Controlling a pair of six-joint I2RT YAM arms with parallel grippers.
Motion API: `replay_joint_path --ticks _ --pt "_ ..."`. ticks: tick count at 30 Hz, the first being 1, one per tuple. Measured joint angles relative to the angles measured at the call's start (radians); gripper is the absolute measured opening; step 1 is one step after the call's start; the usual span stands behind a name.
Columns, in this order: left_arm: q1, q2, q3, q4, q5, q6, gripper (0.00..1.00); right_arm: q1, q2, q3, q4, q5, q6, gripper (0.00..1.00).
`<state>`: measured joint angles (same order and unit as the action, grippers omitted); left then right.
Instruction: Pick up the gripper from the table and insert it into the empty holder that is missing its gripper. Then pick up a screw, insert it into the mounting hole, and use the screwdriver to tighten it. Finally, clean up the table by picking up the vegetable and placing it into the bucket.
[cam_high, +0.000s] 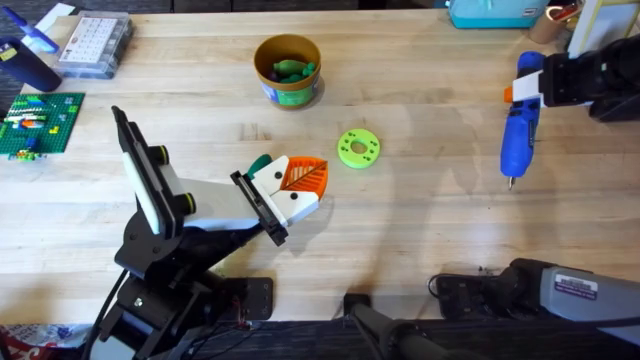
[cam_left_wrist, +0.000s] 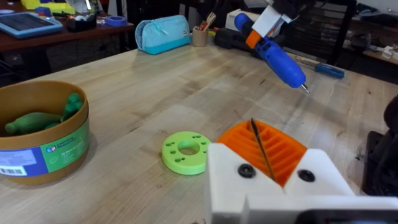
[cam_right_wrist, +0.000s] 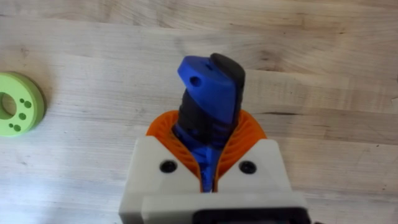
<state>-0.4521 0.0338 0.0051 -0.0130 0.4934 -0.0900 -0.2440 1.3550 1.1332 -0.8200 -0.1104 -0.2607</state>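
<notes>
My right gripper (cam_high: 520, 92) (cam_right_wrist: 208, 168) is shut on the rear end of the bright blue screwdriver (cam_high: 518, 140) (cam_right_wrist: 208, 87), whose bit points down toward the table at the right. The left wrist view shows the screwdriver (cam_left_wrist: 277, 59) hanging tilted above the wood. My left gripper (cam_high: 310, 180) (cam_left_wrist: 264, 149) hovers mid-table, orange pads pressed together with nothing between them. The tan bucket (cam_high: 287, 92) (cam_left_wrist: 50, 155) stands at the back centre with green vegetables (cam_high: 290, 70) (cam_left_wrist: 37, 119) inside. The loose gripper, its holder and the screw are out of view.
A lime-green disc with holes (cam_high: 358, 148) (cam_left_wrist: 185, 151) (cam_right_wrist: 15, 102) lies flat between the two grippers. A teal case (cam_high: 495, 12) sits at the back right, and a clear parts box (cam_high: 95, 45) and a green brick plate (cam_high: 38, 122) at the far left.
</notes>
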Motion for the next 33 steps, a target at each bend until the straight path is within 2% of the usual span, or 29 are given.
replay_joint_path --ticks 4,9,14,18,24,28,33 --pt "0.0 0.0 0.0 -0.018 0.0 -0.001 0.01 0.002 0.003 -0.001 -0.01 -0.006 0.0 0.071" --pt "0.0 0.0 0.0 -0.022 0.0 -0.001 0.01 0.013 0.012 -0.005 -0.009 -0.076 0.0 0.071" --pt "0.0 0.0 0.0 -0.021 0.0 -0.001 0.01 0.046 0.022 -0.011 0.152 -0.164 0.028 0.071" --pt "0.0 0.0 0.0 -0.021 0.0 -0.001 0.01 0.149 -0.019 -0.013 0.257 -0.154 0.059 0.071" --pt "0.0 0.0 0.0 -0.021 0.0 -0.001 0.01 0.33 -0.183 -0.014 0.357 -0.048 0.078 0.072" --pt "0.0 0.0 0.0 -0.021 0.0 -0.001 0.01 0.374 -0.255 -0.014 0.369 -0.01 0.08 0.072" --pt "0.0 0.0 0.0 -0.022 0.0 -0.001 0.01 0.422 -0.272 -0.015 0.383 0.012 0.082 0.072"
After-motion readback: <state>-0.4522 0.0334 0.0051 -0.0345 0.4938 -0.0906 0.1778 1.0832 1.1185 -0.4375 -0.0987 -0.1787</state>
